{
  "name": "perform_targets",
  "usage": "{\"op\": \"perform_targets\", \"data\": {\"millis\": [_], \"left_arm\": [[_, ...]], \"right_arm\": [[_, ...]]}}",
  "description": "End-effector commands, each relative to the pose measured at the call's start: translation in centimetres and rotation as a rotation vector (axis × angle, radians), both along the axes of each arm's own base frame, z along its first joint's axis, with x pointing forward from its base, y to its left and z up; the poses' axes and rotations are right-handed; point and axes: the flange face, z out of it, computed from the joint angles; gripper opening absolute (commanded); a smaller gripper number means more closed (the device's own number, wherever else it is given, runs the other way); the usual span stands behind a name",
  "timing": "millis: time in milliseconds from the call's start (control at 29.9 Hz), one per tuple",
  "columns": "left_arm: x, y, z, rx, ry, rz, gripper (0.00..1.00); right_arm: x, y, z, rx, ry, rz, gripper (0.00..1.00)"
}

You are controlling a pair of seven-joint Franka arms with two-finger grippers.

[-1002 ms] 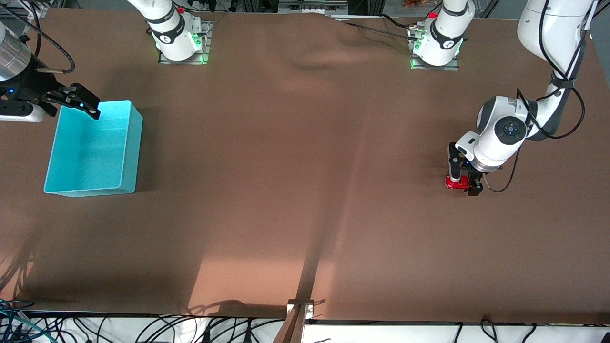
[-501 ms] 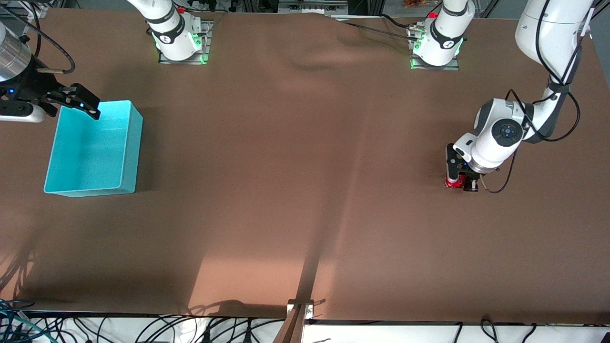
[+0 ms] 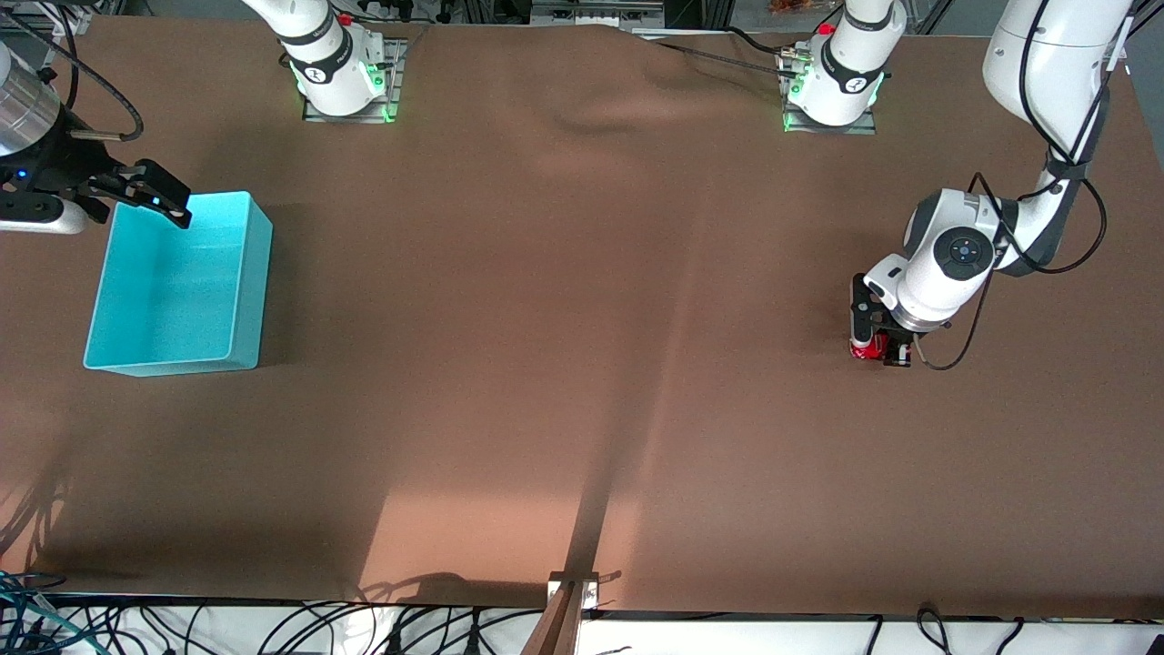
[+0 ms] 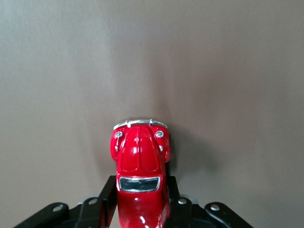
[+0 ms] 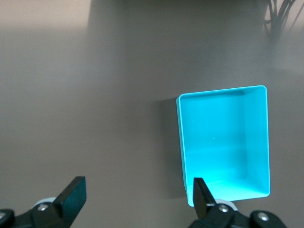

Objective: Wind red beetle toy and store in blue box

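The red beetle toy [image 3: 870, 347] stands on the brown table toward the left arm's end. My left gripper [image 3: 878, 346] is down at the table and shut on it, one black finger on each side of the body. In the left wrist view the toy [image 4: 140, 156] points its bonnet away from the gripper [image 4: 141, 184]. The blue box [image 3: 247, 273] sits empty toward the right arm's end. My right gripper [image 3: 136, 209] hangs open and empty over the box's corner farthest from the front camera. The right wrist view shows the box [image 5: 182, 152] and the spread gripper [image 5: 137, 186].
The brown cloth [image 3: 564, 318] covers the table and has a raised fold [image 3: 591, 118] between the two arm bases. A metal clamp [image 3: 571, 591] sits at the table's edge nearest the front camera. Cables hang below that edge.
My left gripper's fingers have drawn in onto the toy, and the left wrist has shifted slightly. The right arm has not moved.
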Motion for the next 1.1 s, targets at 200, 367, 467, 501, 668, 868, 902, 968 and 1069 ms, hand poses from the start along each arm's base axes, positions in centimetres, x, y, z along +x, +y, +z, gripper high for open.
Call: {"op": "perform_targets", "data": {"millis": [200,367,467,501,668,868,902,968,1069], "left_arm": [[1.8,5.6,-3.3,0.007,0.029,-0.021,0.19],[1.0,8.4,-4.2,0.004,0.046,0.014,0.2],[0.8,9.3,-4.5,0.003,0.051,0.028,0.21],[0.6,10.5,-4.6,0.004,0.056,0.021,0.21],[1.2,11.9,-4.4,0.007,0.047,0.015,0.21],[1.1,13.1,-4.9,0.006,0.057,-0.005,0.21],[1.1,13.2,-4.9,0.006,0.057,-0.004,0.21],[1.1,13.8,-4.8,0.008,0.055,0.001,0.21],[1.4,14.3,-4.6,0.018,0.049,-0.019,0.21]], "right_arm": [[0.1,0.1,0.5,-0.01,-0.01,-0.005,1.0],[0.1,0.1,0.4,-0.01,-0.008,-0.005,1.0],[0.1,0.1,0.5,-0.01,-0.01,-0.005,1.0],[0.1,0.1,0.5,-0.01,-0.011,-0.005,1.0],[0.1,0.1,0.4,-0.01,-0.008,-0.005,1.0],[0.1,0.1,0.5,-0.01,-0.01,-0.005,1.0],[0.1,0.1,0.4,-0.01,-0.007,-0.005,1.0],[0.1,0.1,0.5,-0.009,-0.008,-0.005,1.0],[0.1,0.1,0.5,-0.008,-0.011,-0.005,1.0]]}}
